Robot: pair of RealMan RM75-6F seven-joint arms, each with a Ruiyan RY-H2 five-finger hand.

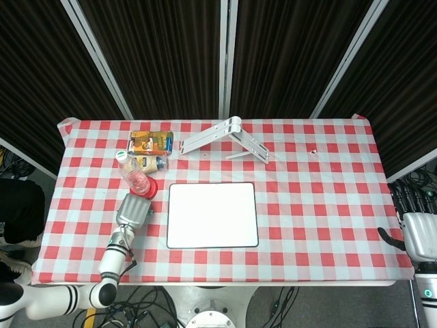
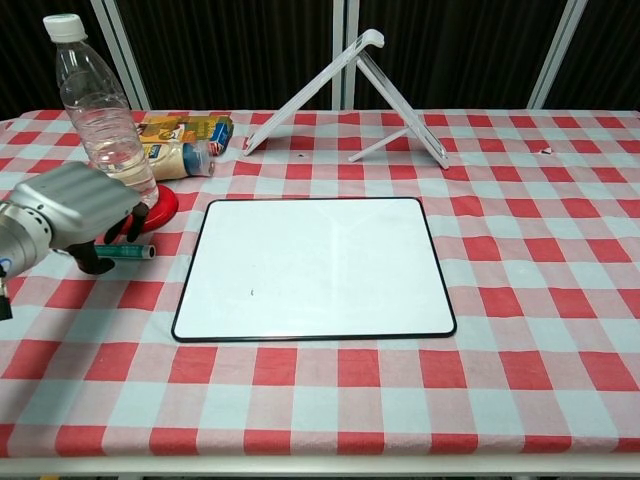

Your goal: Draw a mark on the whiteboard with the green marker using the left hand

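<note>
Left hand (image 2: 70, 212) down on the bench (image 2: 560, 300), fingers curled over the green marker (image 2: 128, 252), which lies left of the whiteboard (image 2: 315, 265) by the water bottle (image 2: 100, 110); grip not confirmable. Right hand (image 1: 418, 222) off the bench's right edge, fingers apart, holding nothing.

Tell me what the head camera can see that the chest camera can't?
Only the head view shows the right hand, waiting at the table's right edge, holding nothing, plus the floor and cables underneath. Only the chest view shows the green marker lying under the left hand; from above the hand hides it. Both show the whiteboard, the water bottle, the folding stand and the checked cloth.
</note>
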